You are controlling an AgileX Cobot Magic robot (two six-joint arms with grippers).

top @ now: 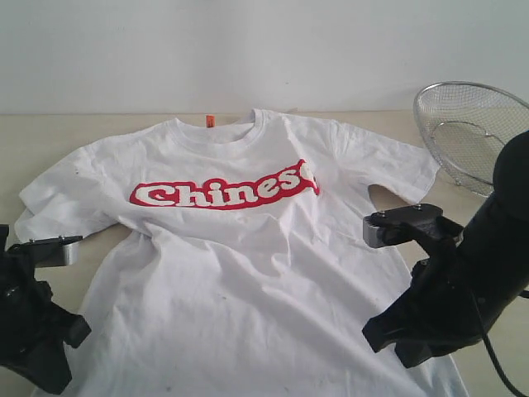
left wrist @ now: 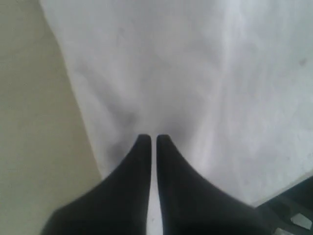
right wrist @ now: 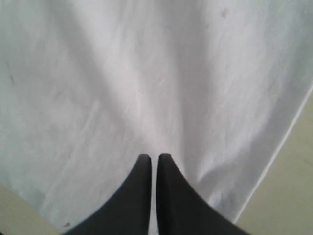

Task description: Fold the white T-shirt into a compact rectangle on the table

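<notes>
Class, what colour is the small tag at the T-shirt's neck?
Orange. The neck tag of the white T-shirt shows best in the exterior view.

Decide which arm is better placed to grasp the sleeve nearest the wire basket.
Right, probably. The right gripper hangs shut over the white T-shirt on that sleeve's side; the left gripper is at the opposite edge.

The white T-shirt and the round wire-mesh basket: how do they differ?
The white cotton T-shirt with red lettering lies spread flat in the middle; the round wire-mesh metal basket sits at the far right. The T-shirt is opaque, wrinkled cloth; the basket is shiny, see-through mesh. Both rest on the pale beige table.
</notes>
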